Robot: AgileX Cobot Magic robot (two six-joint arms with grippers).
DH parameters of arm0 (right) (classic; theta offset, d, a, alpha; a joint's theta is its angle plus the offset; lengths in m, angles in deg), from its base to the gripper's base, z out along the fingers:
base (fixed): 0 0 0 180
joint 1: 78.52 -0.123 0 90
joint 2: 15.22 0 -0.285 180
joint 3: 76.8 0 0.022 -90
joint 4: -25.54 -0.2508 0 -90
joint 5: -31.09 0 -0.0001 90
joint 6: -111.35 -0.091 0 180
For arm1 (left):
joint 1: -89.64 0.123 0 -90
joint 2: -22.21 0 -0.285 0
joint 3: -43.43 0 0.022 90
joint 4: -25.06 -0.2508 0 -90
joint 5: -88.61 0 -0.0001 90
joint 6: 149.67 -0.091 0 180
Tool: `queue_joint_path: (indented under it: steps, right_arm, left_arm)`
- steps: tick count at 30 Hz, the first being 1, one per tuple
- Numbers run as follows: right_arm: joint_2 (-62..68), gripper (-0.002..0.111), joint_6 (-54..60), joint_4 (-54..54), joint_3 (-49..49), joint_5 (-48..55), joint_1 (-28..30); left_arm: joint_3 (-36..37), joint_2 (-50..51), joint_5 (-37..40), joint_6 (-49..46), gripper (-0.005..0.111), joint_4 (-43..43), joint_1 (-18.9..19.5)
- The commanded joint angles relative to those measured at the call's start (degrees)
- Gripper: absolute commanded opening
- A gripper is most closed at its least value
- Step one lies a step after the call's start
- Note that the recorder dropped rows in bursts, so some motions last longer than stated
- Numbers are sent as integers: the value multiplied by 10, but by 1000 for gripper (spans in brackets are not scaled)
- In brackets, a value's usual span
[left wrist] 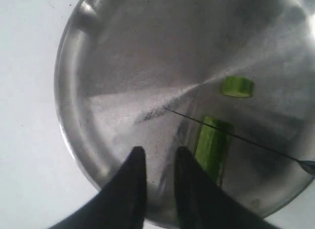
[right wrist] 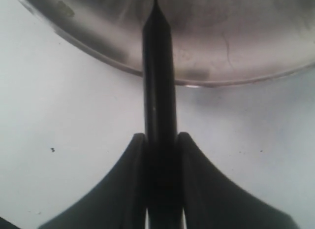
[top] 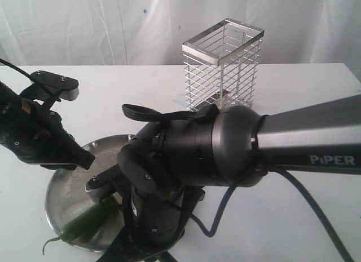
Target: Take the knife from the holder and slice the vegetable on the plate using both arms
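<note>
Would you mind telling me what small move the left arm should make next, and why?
Probably shift the left gripper sideways onto the vegetable to steady it: its fingers hang over bare plate beside it, gripping nothing, while the right gripper holds the knife across it.

Bulky matte-black right arm: rounded joint housings, small screws, grey tubular forearm, white "PiPER" lettering, dark trailing cable. Black left arm. Tapered black pincer fingers.
</note>
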Motion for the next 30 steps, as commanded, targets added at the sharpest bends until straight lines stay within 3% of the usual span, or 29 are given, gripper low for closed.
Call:
queue_joint_path:
  steps: [1, 3, 5, 11, 30]
  right_arm:
    - [-1, 0, -3, 0, -2, -5, 0]
    - [-1, 0, -4, 0, -2, -5, 0]
    - [-1, 0, -4, 0, -2, -5, 0]
    - [-1, 0, -4, 0, -2, -3, 0]
    - [-1, 0, -9, -28, -2, 4, 0]
  left_arm:
    - [4, -5, 0, -94, 0, 72, 2]
    - [4, 1, 9, -237, 0, 199, 2]
    - [4, 19, 12, -278, 0, 231, 2]
    - [4, 47, 7, -278, 0, 220, 31]
    - [4, 84, -25, -278, 0, 223, 31]
